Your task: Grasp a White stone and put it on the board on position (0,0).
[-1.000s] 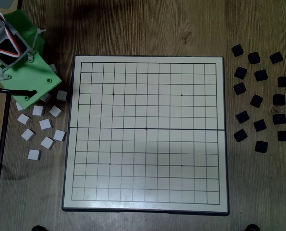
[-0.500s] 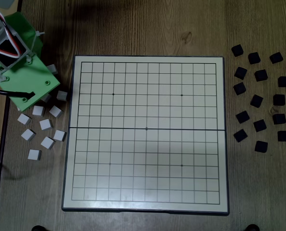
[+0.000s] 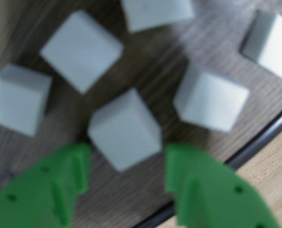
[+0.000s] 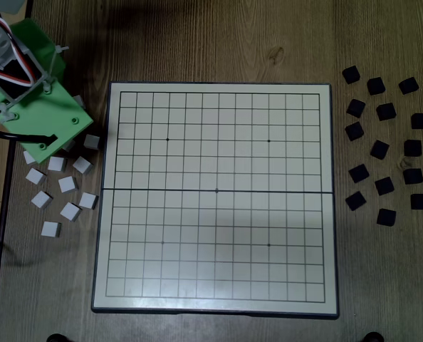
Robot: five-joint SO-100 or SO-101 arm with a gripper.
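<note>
Wrist view: green gripper (image 3: 126,175) at the bottom edge, jaws spread wide, nothing between them gripped. White stone (image 3: 124,129), a cube, sits on the wood table (image 3: 155,71) just above the gap between the two fingers, not touched by either as far as the blur allows. Right of it another white cube (image 3: 210,97), close but apart. Left edge has one more cube (image 3: 18,99); up-left a larger-looking tilted cube (image 3: 81,50). Top edge cuts a cube (image 3: 155,12), top-right corner cuts another (image 3: 271,45). A dark table edge (image 3: 255,145) runs diagonally at lower right, lighter wood past it.

Fixed view: green arm (image 4: 30,89) occupies the top left, over the upper end of the white cube cluster (image 4: 62,189), which lies on the table just left of the board (image 4: 215,199). The gripper itself is hidden under the arm body here. Board is a lined grid with no stones on it. Far right of the board, well apart, a scatter of black cubes (image 4: 386,142).
</note>
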